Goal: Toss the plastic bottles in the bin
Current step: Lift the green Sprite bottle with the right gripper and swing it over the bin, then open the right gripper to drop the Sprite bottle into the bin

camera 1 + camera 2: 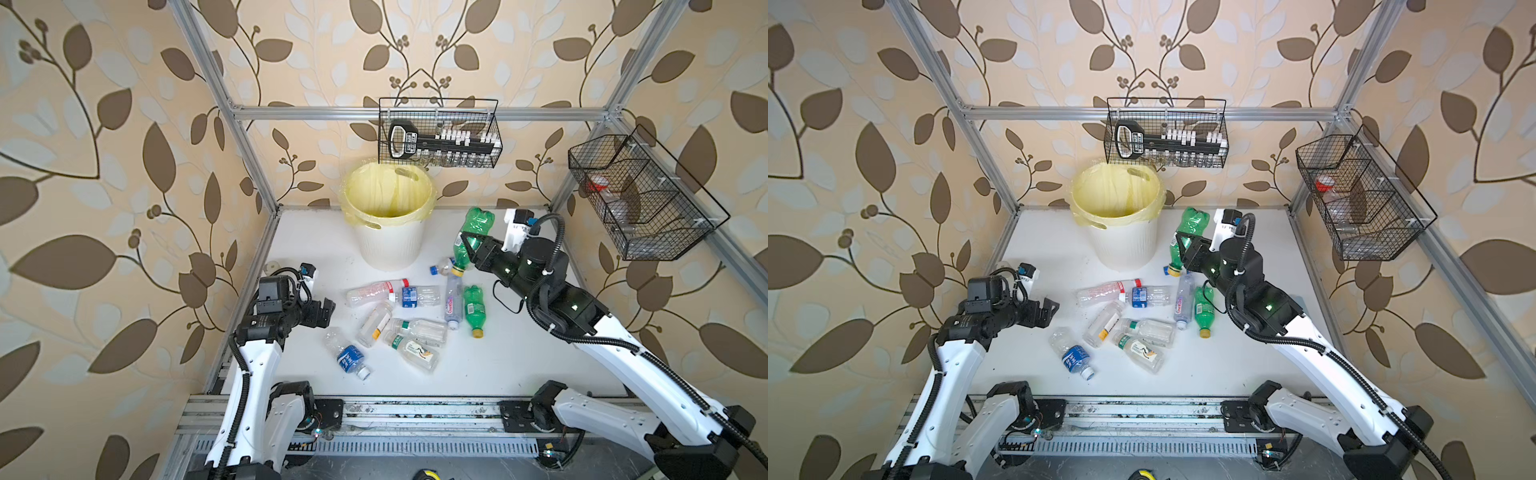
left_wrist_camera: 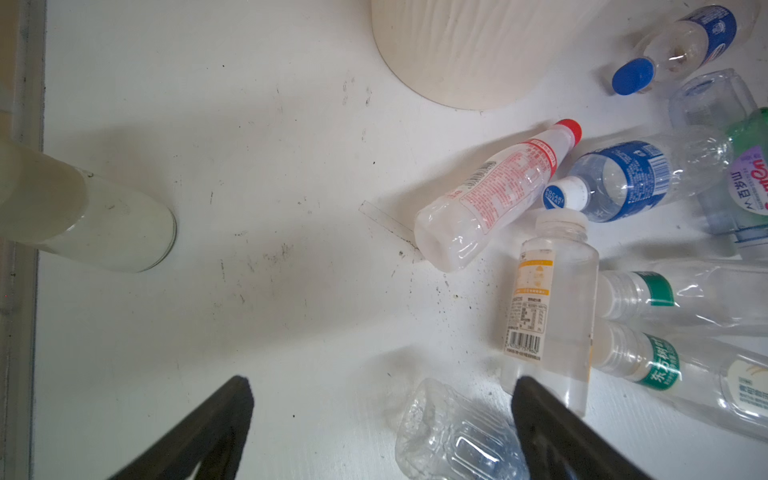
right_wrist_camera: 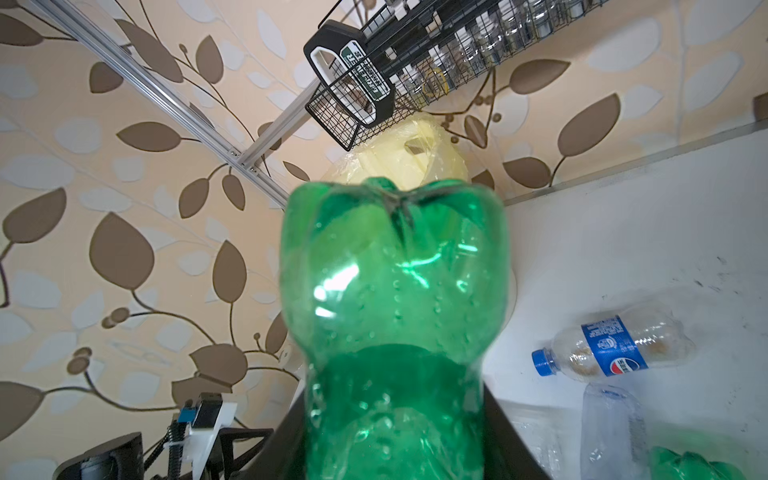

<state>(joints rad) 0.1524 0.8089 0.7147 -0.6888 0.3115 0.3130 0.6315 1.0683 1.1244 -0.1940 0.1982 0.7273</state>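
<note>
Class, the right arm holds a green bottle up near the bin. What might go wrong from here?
1. The green bottle hangs beside the bin, not over its opening; released now, it would likely land on the table or the blue-capped bottle below.
2. Held tilted, it may knock the bin's rim while crossing.
3. The wire basket hangs close above the bin; a high lift may strike it.

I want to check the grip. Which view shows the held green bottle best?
A top view: the green bottle shows from base to yellow cap, clamped in the right gripper. The right wrist view shows only its base end, close up. The left wrist view misses it.
</note>
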